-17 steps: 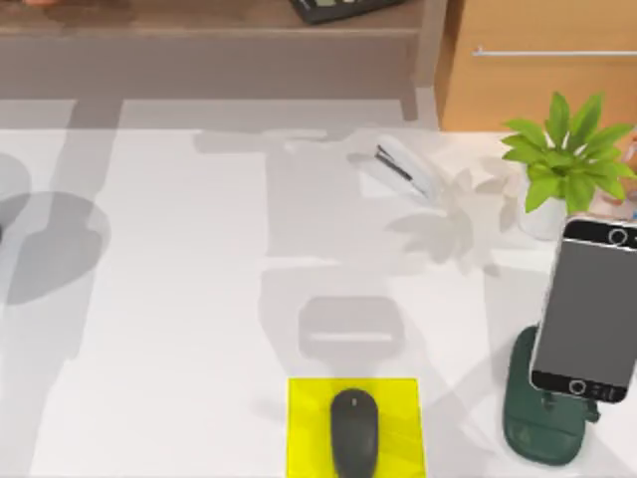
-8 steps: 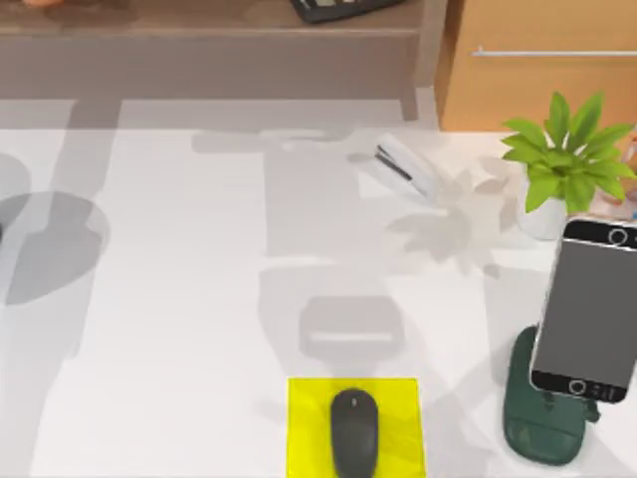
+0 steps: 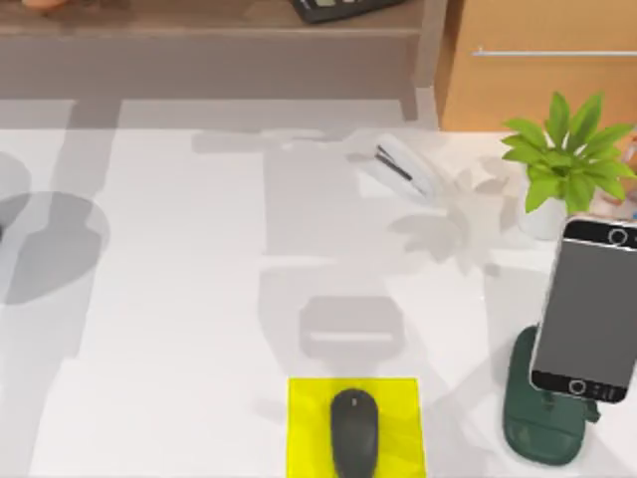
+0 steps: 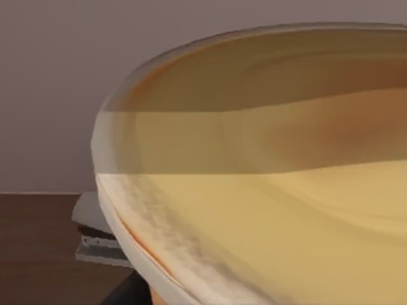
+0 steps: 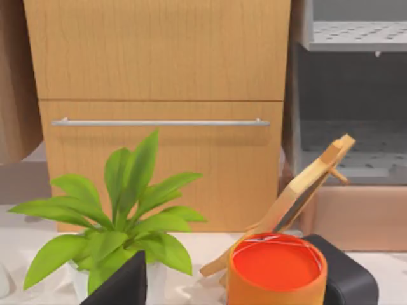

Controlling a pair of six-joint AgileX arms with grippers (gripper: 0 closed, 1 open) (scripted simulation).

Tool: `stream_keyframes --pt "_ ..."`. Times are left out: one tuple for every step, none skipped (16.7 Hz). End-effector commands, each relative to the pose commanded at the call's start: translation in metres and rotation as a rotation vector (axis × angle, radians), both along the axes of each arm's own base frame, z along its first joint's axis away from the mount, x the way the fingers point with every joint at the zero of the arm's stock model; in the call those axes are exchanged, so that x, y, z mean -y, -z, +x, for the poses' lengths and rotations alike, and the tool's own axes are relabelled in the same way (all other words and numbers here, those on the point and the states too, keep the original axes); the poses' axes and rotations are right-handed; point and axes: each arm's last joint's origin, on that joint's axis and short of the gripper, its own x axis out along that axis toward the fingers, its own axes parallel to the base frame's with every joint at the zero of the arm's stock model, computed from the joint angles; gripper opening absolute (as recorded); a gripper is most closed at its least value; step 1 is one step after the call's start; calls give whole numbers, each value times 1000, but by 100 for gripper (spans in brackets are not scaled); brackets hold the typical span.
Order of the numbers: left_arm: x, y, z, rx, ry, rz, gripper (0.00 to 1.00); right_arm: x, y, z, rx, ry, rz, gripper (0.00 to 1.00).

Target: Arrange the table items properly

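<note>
You are looking down on the bench (image 3: 179, 329), and the mouse (image 3: 353, 433) is lying on a yellow pad (image 3: 398, 438) at the middle of the near edge. At the right side the phone (image 3: 587, 309) is leaning, screen up, in a dark green stand (image 3: 537, 433), which is holding its lower end. Just behind the phone, a plant (image 3: 567, 159) is sitting in a white pot (image 3: 542, 219). A stapler (image 3: 406, 169) is lying well to the left of the pot, toward the back, apart from everything else. A shelf (image 3: 199, 35) and a wooden cabinet (image 3: 537, 80) are standing behind the bench.

The cup (image 4: 267, 190) is sitting right up against the left wrist camera, with its orange-tan wall and pale rim curving across the view. You cannot tell what is in it. You also cannot tell whether the left end effector is apart, together or clamped on the cup.

The right wrist camera is facing the cabinet's drawer front (image 5: 159, 152). The plant is standing in front of it, near an orange tub (image 5: 276, 270) with a red-orange top. You cannot tell whether that top is a lid or the tub's filling. A wooden easel (image 5: 299, 197) is leaning just behind the tub, and a black block (image 5: 346, 276) is sitting behind its far side. You cannot tell the state of the right end effector either.
</note>
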Motion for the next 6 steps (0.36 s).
stream_keyframes --pt "0 0 0 0 0 0 100 0 0 0 0 0 0 100" --pt "0 0 0 0 0 0 100 0 0 0 0 0 0 100" --pt "0 0 0 0 0 0 100 0 0 0 0 0 0 100" --pt "0 0 0 0 0 0 100 0 0 0 0 0 0 100" --pt "0 0 0 0 0 0 100 0 0 0 0 0 0 100" --pt "0 0 0 0 0 0 100 0 0 0 0 0 0 100"
